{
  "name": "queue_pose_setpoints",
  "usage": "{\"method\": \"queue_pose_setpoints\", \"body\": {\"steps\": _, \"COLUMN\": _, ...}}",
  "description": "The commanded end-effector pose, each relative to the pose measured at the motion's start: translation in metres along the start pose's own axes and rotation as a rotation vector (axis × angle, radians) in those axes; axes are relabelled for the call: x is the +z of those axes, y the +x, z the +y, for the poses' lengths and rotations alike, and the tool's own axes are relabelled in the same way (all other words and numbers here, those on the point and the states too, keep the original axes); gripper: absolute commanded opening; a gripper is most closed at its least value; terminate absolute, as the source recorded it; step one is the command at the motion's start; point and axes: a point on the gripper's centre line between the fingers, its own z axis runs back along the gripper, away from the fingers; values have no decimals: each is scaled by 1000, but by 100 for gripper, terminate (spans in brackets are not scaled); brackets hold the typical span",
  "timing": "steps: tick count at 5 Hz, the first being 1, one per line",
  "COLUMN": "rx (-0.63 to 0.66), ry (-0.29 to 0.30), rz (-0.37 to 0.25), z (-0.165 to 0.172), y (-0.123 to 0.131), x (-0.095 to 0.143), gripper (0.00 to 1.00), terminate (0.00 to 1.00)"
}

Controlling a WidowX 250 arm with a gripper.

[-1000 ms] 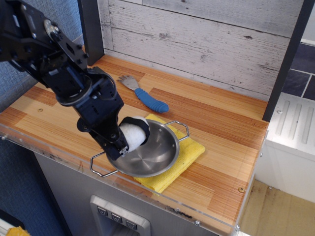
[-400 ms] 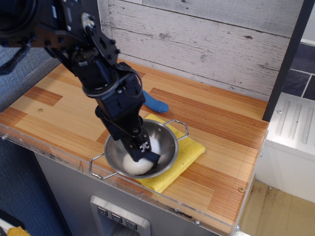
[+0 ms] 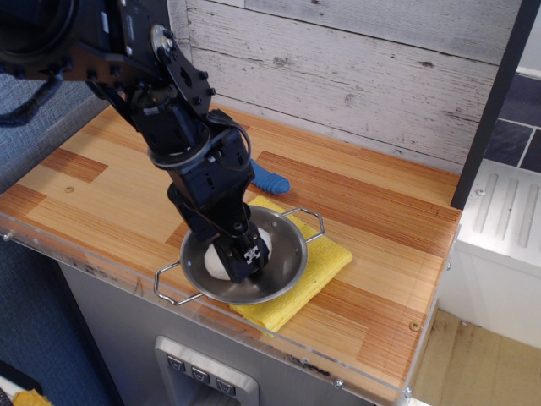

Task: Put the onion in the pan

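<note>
The onion (image 3: 216, 263), a small white bulb, is inside the shiny steel pan (image 3: 290, 256), low over its bottom. My gripper (image 3: 244, 258) reaches down into the pan from the upper left and is opening to release the onion. White shows on both sides of the black fingers, which hide the onion's middle. The pan has two wire loop handles, one at the front left (image 3: 172, 292) and one at the back right (image 3: 308, 220). The pan rests on a yellow sponge cloth.
The yellow sponge cloth (image 3: 328, 259) lies under the pan near the counter's front edge. A blue-handled utensil (image 3: 270, 180) lies behind the pan, partly hidden by my arm. A whitewashed plank wall stands at the back, and a dark post (image 3: 489, 110) at the right.
My gripper carried the onion from the pan's left rim down into the pan, then shifted it slightly back from the front of the bowl.
</note>
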Motion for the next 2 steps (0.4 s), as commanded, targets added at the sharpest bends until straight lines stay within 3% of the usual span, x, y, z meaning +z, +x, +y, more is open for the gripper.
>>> {"method": "queue_pose_setpoints", "body": {"steps": 1, "rx": -48, "ry": 41, "rz": -94, "z": 14, "y": 14, "x": 37, "gripper": 100, "terminate": 0}}
{"method": "queue_pose_setpoints", "body": {"steps": 2, "rx": -76, "ry": 78, "rz": -135, "z": 14, "y": 24, "x": 61, "gripper": 100, "terminate": 0}}
